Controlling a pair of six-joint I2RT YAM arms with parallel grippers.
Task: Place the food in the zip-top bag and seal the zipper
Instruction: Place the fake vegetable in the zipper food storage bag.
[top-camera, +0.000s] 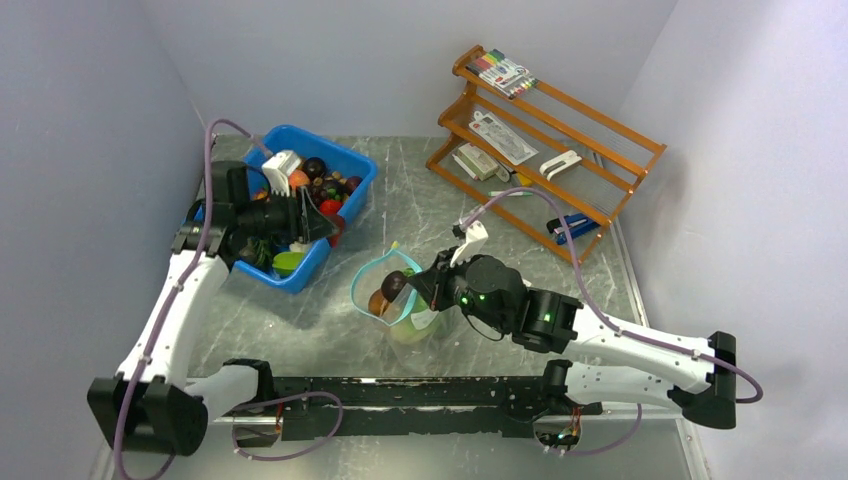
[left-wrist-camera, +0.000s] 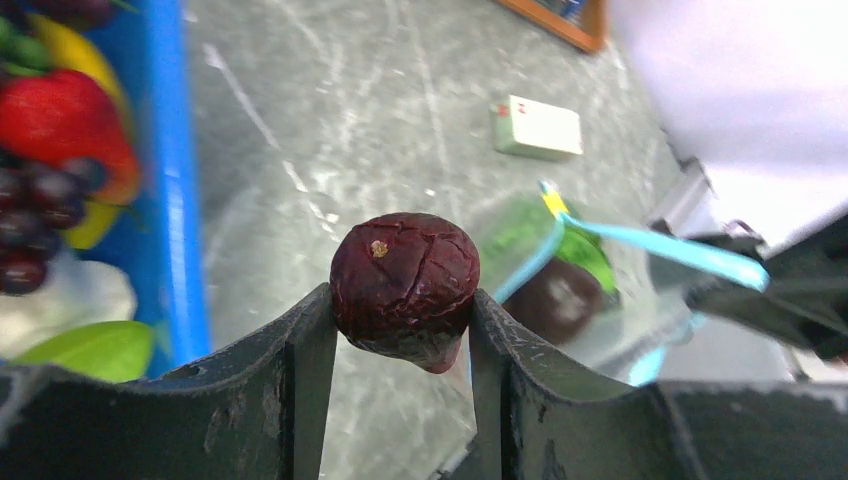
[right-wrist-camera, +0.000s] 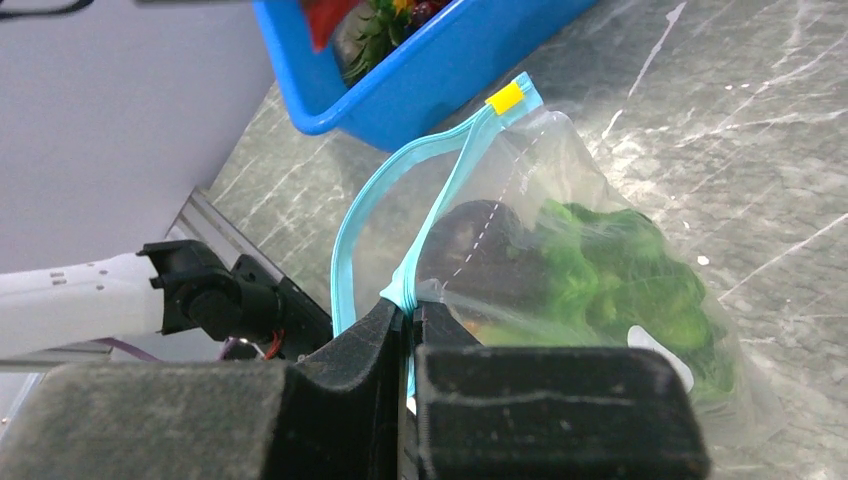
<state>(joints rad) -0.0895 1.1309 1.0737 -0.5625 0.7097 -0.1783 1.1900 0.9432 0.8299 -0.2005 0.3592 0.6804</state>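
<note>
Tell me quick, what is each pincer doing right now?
Left pincer: closed, holding a dark red fruit.
Right pincer: closed, pinching the zipper.

the fingers (left-wrist-camera: 300, 400) of my left gripper (left-wrist-camera: 400, 305) are dark grey. the round fruit (left-wrist-camera: 405, 280) between them is dark maroon with fine cracks. the bin (left-wrist-camera: 185, 200) is bright blue. the bag (right-wrist-camera: 560, 150) is clear, its zipper (right-wrist-camera: 342, 250) teal-blue with a yellow tip (right-wrist-camera: 505, 98). inside are green lettuce (right-wrist-camera: 610, 270) and a dark purple-brown piece (right-wrist-camera: 480, 250). the table (right-wrist-camera: 750, 100) is grey with white veins.
</note>
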